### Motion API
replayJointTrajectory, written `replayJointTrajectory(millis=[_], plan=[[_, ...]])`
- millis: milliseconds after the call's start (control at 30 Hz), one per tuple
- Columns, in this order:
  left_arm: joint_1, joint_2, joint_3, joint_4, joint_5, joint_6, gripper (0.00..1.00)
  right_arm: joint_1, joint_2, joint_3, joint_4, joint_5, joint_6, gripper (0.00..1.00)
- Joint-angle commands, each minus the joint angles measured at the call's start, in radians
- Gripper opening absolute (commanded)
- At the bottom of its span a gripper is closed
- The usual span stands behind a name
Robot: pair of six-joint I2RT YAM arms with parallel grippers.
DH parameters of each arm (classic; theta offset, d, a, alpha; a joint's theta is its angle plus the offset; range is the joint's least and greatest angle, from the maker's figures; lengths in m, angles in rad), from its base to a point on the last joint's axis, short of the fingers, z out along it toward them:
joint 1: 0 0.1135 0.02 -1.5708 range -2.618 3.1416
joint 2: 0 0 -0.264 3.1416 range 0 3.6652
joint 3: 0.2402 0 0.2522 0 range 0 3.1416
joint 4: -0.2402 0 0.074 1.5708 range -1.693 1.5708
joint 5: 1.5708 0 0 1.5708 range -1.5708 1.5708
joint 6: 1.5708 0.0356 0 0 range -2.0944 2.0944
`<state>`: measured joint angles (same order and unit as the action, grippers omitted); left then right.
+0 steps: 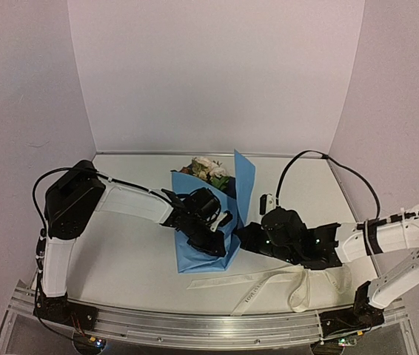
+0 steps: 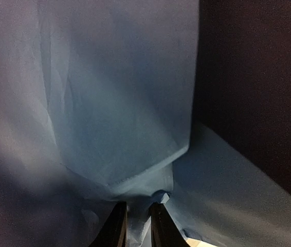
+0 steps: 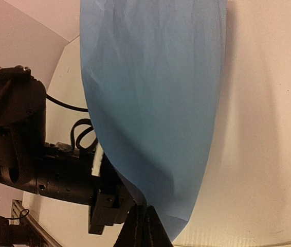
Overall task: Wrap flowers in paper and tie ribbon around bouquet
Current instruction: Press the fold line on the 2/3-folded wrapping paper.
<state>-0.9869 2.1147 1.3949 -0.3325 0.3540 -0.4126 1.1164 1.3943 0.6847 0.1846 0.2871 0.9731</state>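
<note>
The big thin light-blue paper sheet [image 1: 202, 260] lay in the middle of the white tabletop [image 1: 135, 251], loosely folded around the flowers. The small bunch of cream and rust-brown flowers [image 1: 209, 170] with green leaves poked out at the paper's far end, above the middle of the top view.

The left claw [image 1: 217, 240] sat on top of the paper, right at the middle of the frame. In the left wrist view, the left claw [image 2: 139, 208] had its two black fingers [image 2: 117, 231] close together, with a bunched fold of the paper [image 2: 125, 103] loose between them.

The right claw [image 1: 243, 237] touched the paper's right edge, just beside the left claw. In the right wrist view, the right claw [image 3: 144, 218] was shut tight at the bottom of the frame. It pinched the low edge of the paper [image 3: 156, 103], and a tall flap stood up from it.

The long flat cream-white ribbon [image 1: 269, 285] lay loose on the tabletop at the lower right, below the right claw and apart from the paper. It had faint printed marks, too small to read.

The paper looked smooth and thin, with soft creases. The ribbon looked flat and floppy, with a loop near its right end.
</note>
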Motion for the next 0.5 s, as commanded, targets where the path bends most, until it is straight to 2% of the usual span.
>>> replayJointTrajectory(millis=[0,100,300,467], plan=[[-0.007,0.032,0.006,-0.024,-0.127,-0.029,0.18,0.004,0.056,0.077,0.014,-0.024,0.016,0.0],[-0.008,0.005,-0.012,0.003,-0.122,-0.034,0.2,0.004,0.064,0.075,0.013,-0.019,0.016,0.0],[-0.006,-0.146,-0.081,0.076,-0.099,-0.02,0.29,0.003,0.01,0.012,0.004,0.019,0.0,0.0],[-0.004,-0.259,-0.12,0.101,-0.076,-0.002,0.35,0.004,-0.02,0.012,-0.063,0.028,-0.04,0.0]])
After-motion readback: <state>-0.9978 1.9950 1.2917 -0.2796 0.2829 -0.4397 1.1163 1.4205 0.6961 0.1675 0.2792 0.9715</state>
